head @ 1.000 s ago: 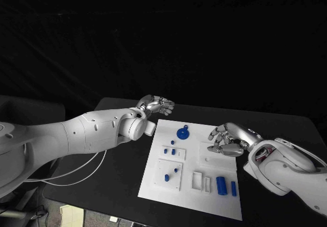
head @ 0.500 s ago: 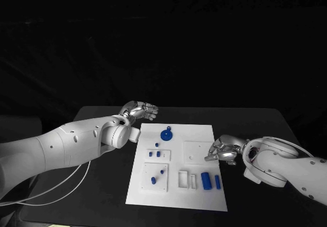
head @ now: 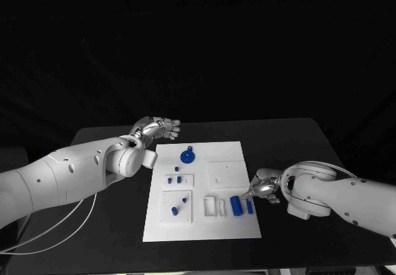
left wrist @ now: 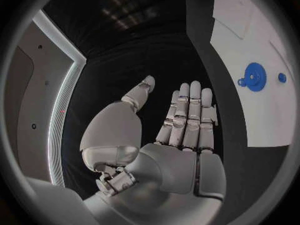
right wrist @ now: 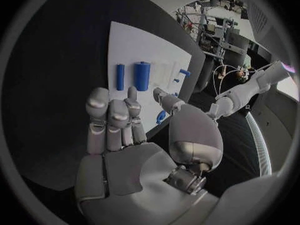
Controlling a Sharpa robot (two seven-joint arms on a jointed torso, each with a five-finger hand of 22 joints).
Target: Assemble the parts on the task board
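Board [head: 222,229]: white rectangular plate, flat on the table, raised white panels on it.
Disc [head: 188,155]: blue, round, knobbed, at the far end.
Pegs [head: 173,179]: small, blue, apparently upright in the mid-left panel.
Cylinder [head: 236,205]: blue, lying flat near the right edge.
Bar [head: 250,207]: thin, blue, just beside it.

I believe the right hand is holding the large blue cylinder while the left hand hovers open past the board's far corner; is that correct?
Not quite. The right hand holds nothing: its fingers are apart, and the large blue cylinder lies on the task board beyond them, as the right wrist view shows. The left hand does hover open past the far corner.
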